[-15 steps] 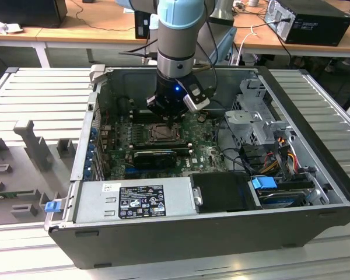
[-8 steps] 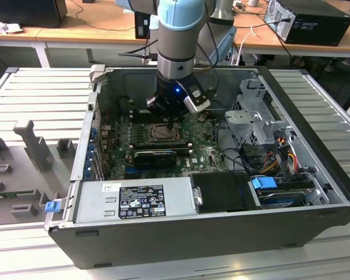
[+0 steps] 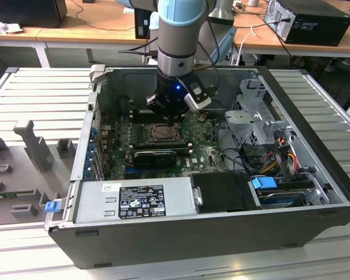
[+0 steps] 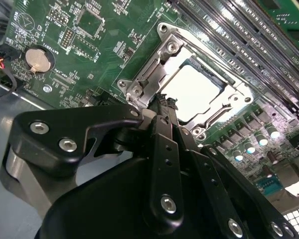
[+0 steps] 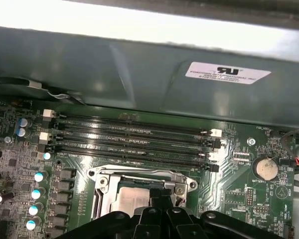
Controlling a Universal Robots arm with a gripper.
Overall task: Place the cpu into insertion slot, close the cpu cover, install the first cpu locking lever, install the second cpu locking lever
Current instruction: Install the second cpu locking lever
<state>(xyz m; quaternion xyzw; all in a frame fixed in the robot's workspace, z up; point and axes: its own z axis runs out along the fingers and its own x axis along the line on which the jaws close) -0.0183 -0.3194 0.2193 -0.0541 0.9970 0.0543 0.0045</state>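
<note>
gripper (image 4: 162, 102) at cpu cover (image 4: 154, 69) edge

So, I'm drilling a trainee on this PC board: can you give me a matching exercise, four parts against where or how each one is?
Things:
1. cpu
2. cpu cover
3. coin battery
4. gripper

States:
A. round, on the green board away from the socket
B. pale, seated in the socket
C. metal frame lying around the chip
D. at the socket frame's edge

Pairs: 1-B, 2-C, 3-A, 4-D
</note>
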